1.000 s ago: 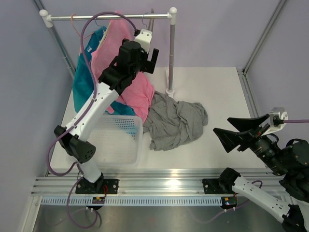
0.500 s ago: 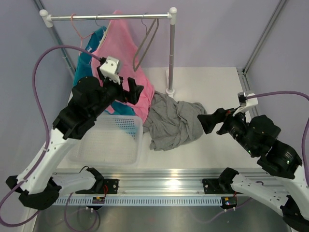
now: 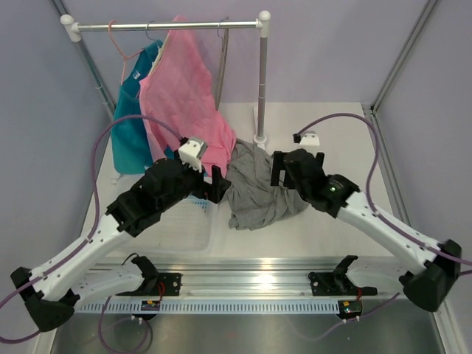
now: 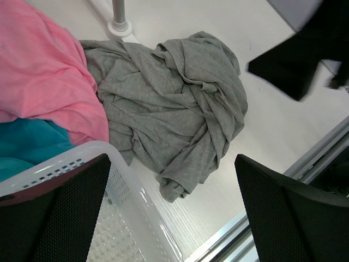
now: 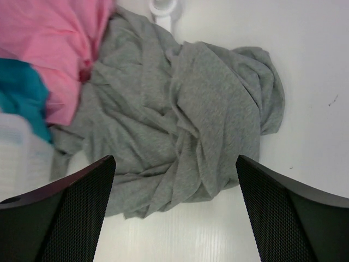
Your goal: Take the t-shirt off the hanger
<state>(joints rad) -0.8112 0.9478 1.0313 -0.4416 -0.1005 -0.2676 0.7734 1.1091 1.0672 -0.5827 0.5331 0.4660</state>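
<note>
The grey t-shirt (image 3: 262, 188) lies crumpled on the white table, off the hanger; it also shows in the left wrist view (image 4: 169, 98) and the right wrist view (image 5: 185, 120). The thin greyish-brown hanger (image 3: 221, 63) hangs empty on the rail, seen edge-on. My left gripper (image 3: 214, 184) is open and empty, above the basket's rim at the t-shirt's left edge (image 4: 174, 218). My right gripper (image 3: 284, 169) is open and empty, over the t-shirt's right side (image 5: 174, 213).
A pink garment (image 3: 184, 88) and a teal-blue garment (image 3: 133, 118) hang on the rail (image 3: 169, 26) at back left. A white plastic basket (image 3: 181, 221) stands left of the t-shirt. The rack's upright pole (image 3: 262, 81) stands just behind the t-shirt.
Both arms have swung in and down toward the grey t-shirt: the left from up by the rail, the right from the table's right edge. The hanger has turned edge-on.
</note>
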